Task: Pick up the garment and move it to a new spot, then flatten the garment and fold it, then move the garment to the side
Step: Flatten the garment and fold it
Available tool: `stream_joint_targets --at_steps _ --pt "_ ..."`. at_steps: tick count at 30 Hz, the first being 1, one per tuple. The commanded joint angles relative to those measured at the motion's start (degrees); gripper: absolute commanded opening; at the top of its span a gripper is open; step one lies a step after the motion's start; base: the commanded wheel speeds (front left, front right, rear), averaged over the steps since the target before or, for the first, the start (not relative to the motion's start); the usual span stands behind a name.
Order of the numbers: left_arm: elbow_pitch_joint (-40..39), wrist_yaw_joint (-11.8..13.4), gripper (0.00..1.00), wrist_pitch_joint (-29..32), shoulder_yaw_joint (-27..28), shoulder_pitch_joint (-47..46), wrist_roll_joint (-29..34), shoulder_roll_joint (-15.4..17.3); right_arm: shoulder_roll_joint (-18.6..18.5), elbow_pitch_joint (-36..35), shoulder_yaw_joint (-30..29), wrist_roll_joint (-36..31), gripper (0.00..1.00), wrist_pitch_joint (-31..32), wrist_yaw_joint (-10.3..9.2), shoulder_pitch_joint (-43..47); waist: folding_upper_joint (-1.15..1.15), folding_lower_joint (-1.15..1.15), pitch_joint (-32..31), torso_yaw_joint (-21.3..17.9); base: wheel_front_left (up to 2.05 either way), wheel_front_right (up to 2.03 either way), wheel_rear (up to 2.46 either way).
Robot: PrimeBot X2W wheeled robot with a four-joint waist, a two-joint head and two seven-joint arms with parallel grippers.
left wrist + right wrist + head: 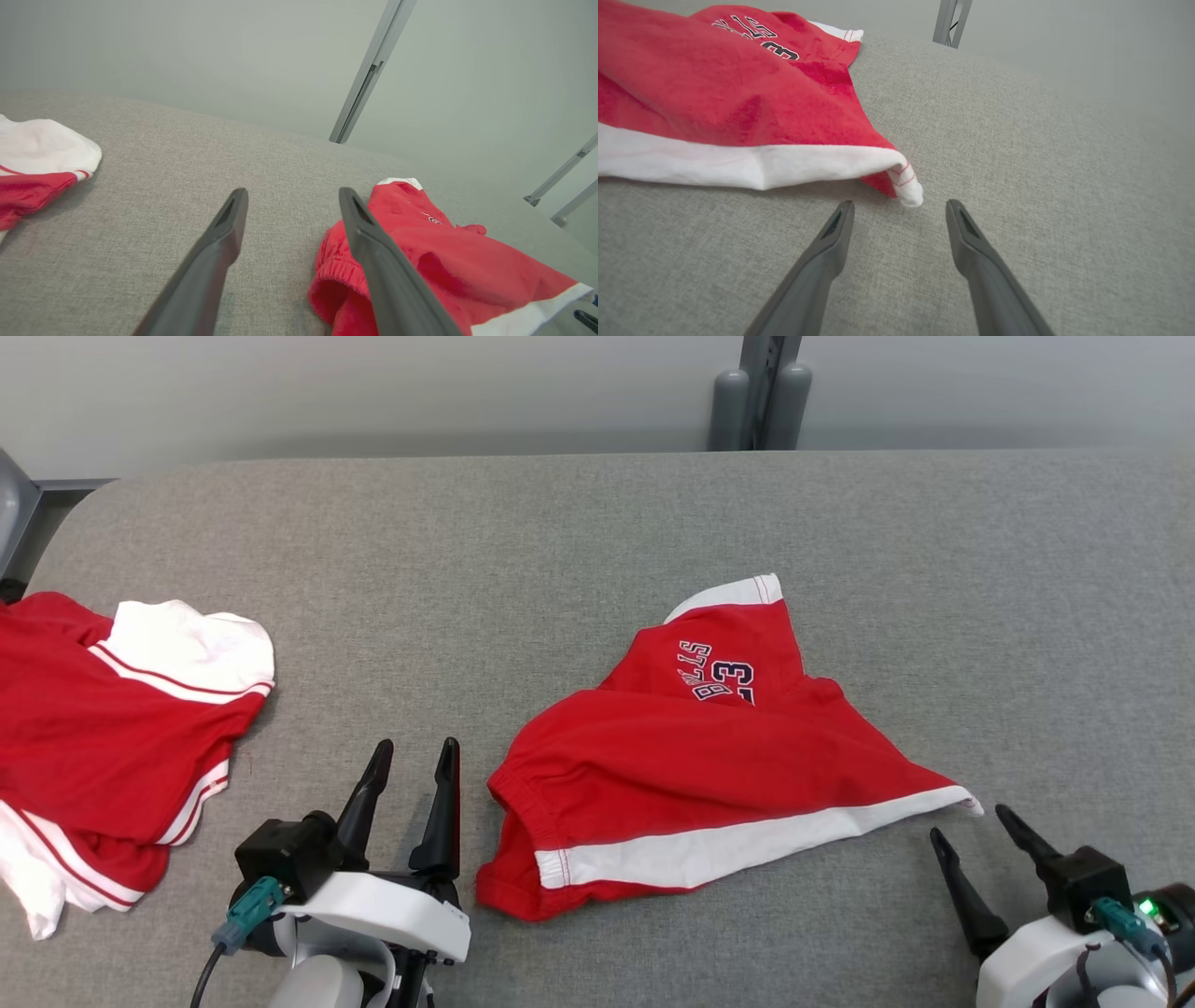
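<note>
Left fingers (pixel 443 803) and right fingers (pixel 963 887) both stand open and empty, low over the counter (pixel 597 523). Between them the shorts (pixel 709 756) lie rumpled; flattening likely wants the near waistband (pixel 504 793) and hem corner (pixel 966 801) pinched, then drawn apart evenly.

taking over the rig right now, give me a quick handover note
Both empty: the left tool is open beside the waistband end of the red shorts; the right tool is open, tips just short of their white-hemmed corner.
The red shorts lie rumpled mid-table, free of both tools. A second red-and-white garment is bunched at the table's left edge.
Done: at most the first move; the pictures cannot confirm it.
Left: flatten, fold, move aside.
</note>
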Motion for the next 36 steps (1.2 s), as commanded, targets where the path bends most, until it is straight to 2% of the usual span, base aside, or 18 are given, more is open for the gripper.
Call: stream_joint_targets --at_steps 1,6,12,19,26,36 --pt "-0.3 -0.1 1.0 0.0 0.2 0.3 0.1 0.2 0.1 0.0 -0.4 0.4 1.0 -0.5 -0.01 0.7 0.0 0.0 -0.1 -0.2 0.0 0.0 0.0" --pt "-2.1 -0.3 1.0 0.0 1.0 1.1 0.6 0.2 2.1 -2.8 -2.6 2.0 1.0 -1.0 -0.01 2.5 0.0 0.0 -0.7 -1.0 0.0 0.0 0.0" --pt "-6.4 0.0 1.0 0.0 2.0 2.6 1.1 0.2 3.1 -9.7 -5.0 3.9 1.0 -1.1 -0.01 3.5 0.0 0.0 -2.0 -1.6 0.0 0.0 0.0" --pt "-9.7 1.2 1.0 0.0 2.7 4.2 1.8 0.2 6.3 -15.9 -11.2 2.4 1.0 -1.1 -0.01 3.8 0.0 0.0 -3.8 -1.1 0.0 0.0 0.0" --pt "-10.1 2.2 1.0 0.0 3.1 7.2 4.0 0.2 9.7 -16.9 -14.6 0.2 1.0 -1.1 -0.01 4.1 0.0 0.0 -4.8 -0.4 0.0 0.0 0.0" --pt "-10.2 2.8 1.0 0.0 3.0 10.3 6.7 0.2 11.5 -16.4 -16.3 -1.8 1.0 -1.1 -0.01 4.4 0.0 0.0 -6.2 0.4 0.0 0.0 0.0"
